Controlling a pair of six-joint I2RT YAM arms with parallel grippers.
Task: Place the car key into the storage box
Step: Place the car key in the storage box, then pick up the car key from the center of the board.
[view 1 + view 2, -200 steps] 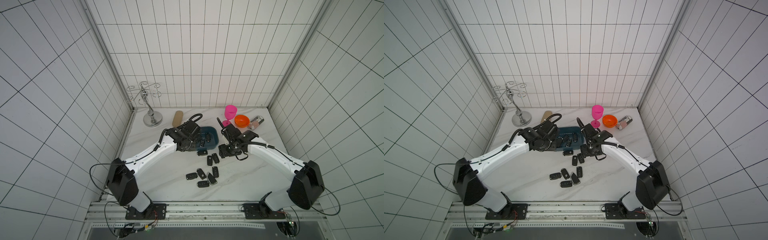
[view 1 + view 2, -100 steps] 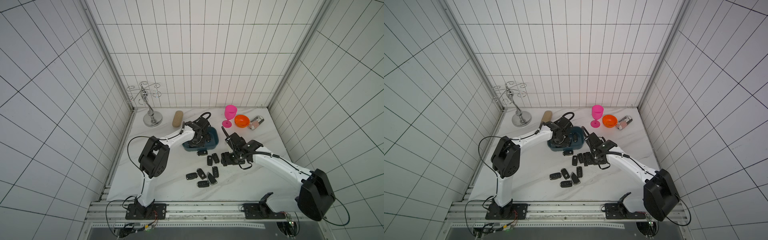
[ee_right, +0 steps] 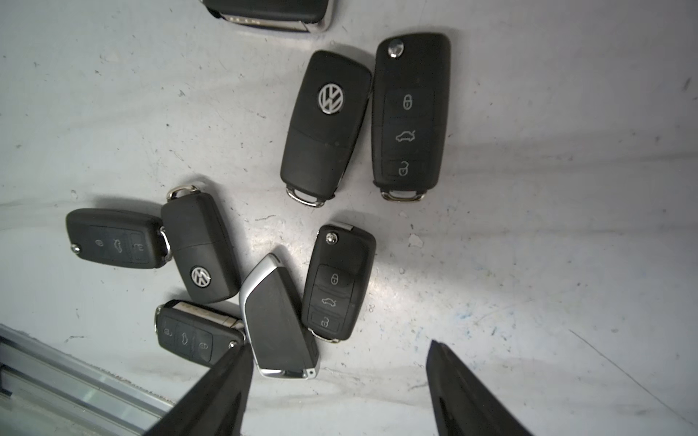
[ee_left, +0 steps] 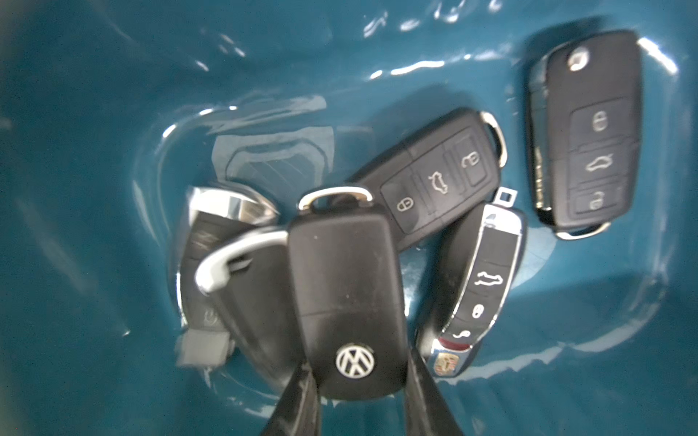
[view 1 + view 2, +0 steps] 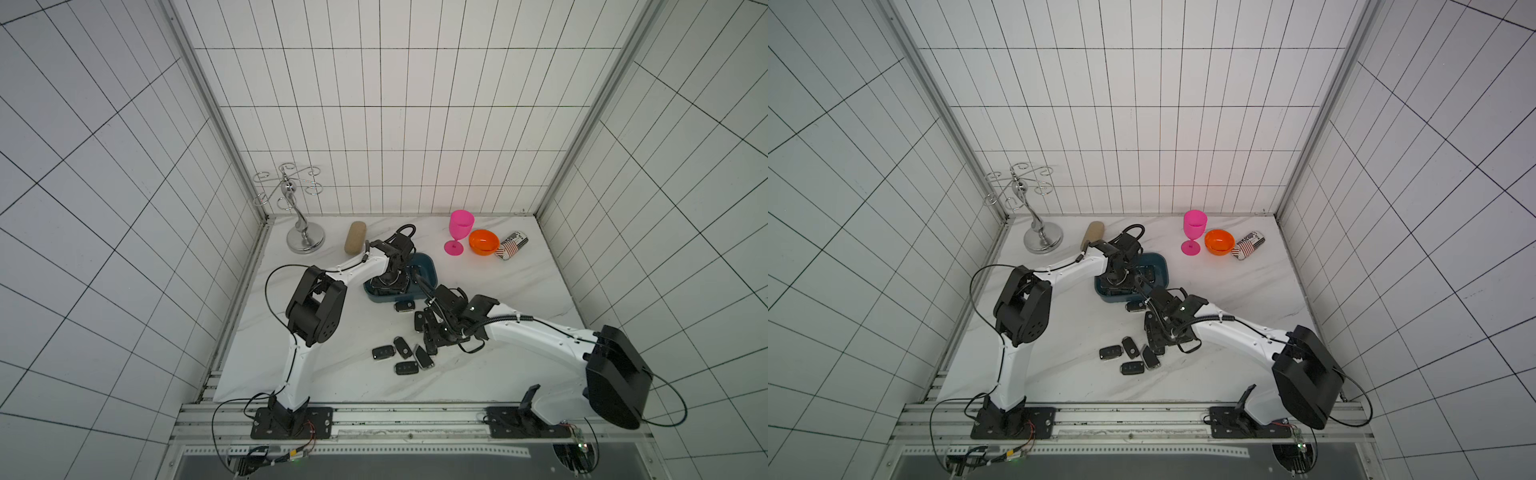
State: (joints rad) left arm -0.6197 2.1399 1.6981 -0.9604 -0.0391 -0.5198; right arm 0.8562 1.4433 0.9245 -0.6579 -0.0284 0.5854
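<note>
Evidently for release, left gripper (image 4: pixel 359 364) pinches a Volkswagen key fob (image 4: pixel 345 287) inside the storage box (image 4: pixel 94 151); right gripper (image 3: pixel 340 345) hangs spread outside it.

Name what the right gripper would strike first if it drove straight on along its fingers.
Probably the black three-button flip car key, lying on the white marble-look table in line with the gap of the open right gripper. The silver-edged black fob lies just beside it. Depth is unclear.

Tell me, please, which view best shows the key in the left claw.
Left wrist view: it shows the Volkswagen key, badge up, pinched by the left claw. Both top views hide it behind the left arm; the right wrist view misses it.
</note>
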